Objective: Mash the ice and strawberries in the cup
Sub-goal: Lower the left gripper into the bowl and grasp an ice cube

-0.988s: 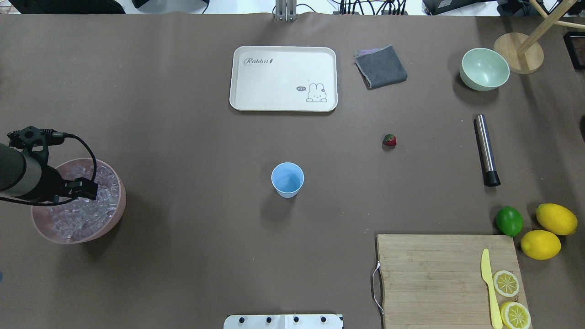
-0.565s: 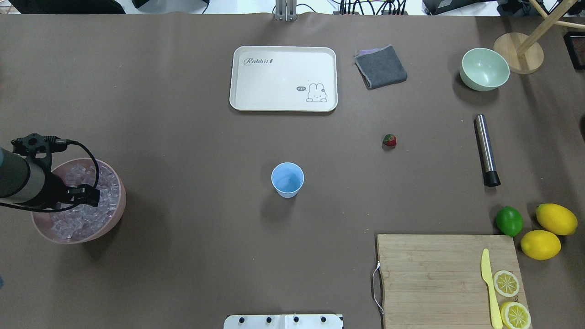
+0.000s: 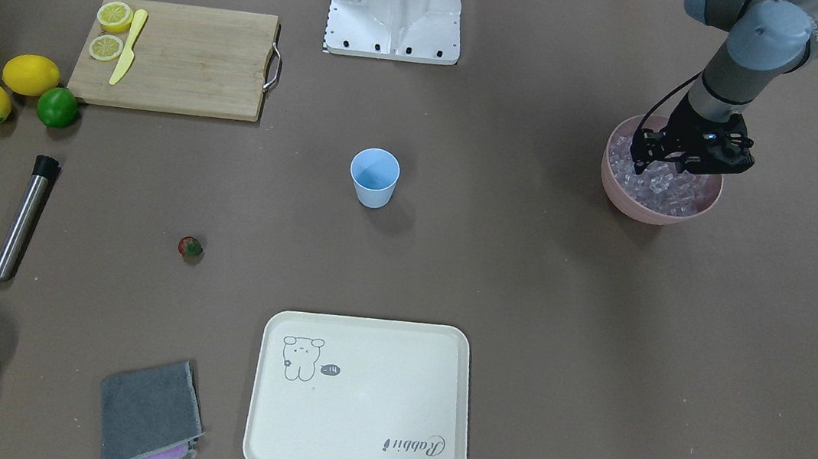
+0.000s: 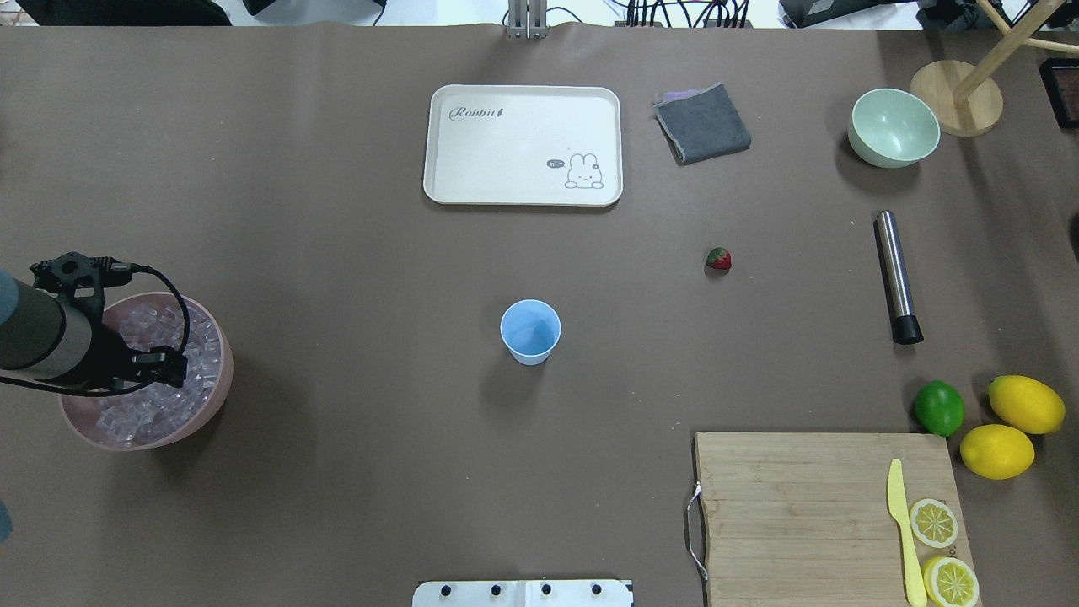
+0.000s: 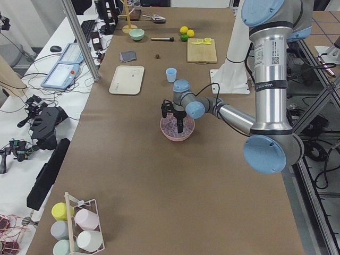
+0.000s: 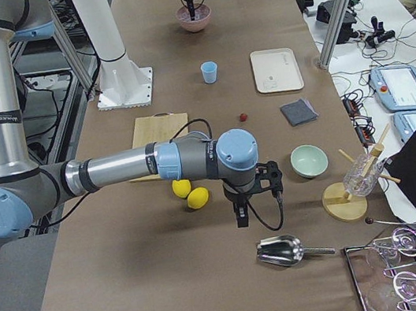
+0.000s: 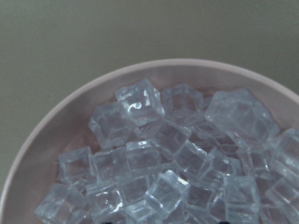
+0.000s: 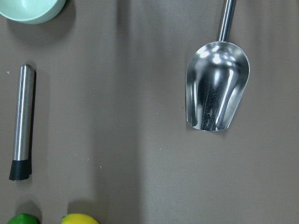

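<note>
Shows ice cubes heaped in pink bowl at table's left edge, under left gripper, fingers seemingly spread. Expect hard, slick, light cubes; pinch one top cube across flat faces. Cup mid-table.

A cream tray is lying on the table, a folded grey cloth sitting near it. A lime and two lemons are resting beside a wooden board that is carrying a yellow knife and two lemon slices.

Left tool now closer to ice in pink bowl
</note>
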Controlling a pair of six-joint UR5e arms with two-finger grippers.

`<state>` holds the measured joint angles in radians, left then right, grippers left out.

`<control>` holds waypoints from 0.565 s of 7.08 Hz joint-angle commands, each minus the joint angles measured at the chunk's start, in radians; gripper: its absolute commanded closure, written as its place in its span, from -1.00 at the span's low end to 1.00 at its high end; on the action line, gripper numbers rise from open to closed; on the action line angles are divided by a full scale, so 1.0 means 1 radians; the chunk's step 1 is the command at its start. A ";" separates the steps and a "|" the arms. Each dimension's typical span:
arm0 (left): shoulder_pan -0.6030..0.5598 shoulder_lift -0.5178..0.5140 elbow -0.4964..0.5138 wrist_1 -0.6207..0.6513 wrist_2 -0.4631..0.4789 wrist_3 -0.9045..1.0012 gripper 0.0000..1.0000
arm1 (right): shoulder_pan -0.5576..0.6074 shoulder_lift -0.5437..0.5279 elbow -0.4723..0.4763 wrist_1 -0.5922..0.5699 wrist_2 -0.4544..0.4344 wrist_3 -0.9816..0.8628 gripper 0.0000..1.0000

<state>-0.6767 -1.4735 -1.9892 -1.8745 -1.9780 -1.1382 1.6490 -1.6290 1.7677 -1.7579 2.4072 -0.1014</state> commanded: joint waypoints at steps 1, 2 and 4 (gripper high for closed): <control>0.000 0.002 0.004 0.000 0.001 0.003 -0.52 | 0.000 0.000 0.001 0.000 0.001 0.000 -1.00; -0.001 0.002 0.006 0.000 0.002 0.003 -0.47 | 0.000 0.000 -0.001 0.000 0.000 0.000 -1.00; -0.001 -0.001 0.010 0.000 0.002 0.003 -0.06 | 0.000 -0.002 -0.001 0.000 0.000 0.000 -1.00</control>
<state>-0.6778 -1.4730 -1.9812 -1.8745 -1.9760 -1.1352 1.6490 -1.6295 1.7673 -1.7579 2.4077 -0.1012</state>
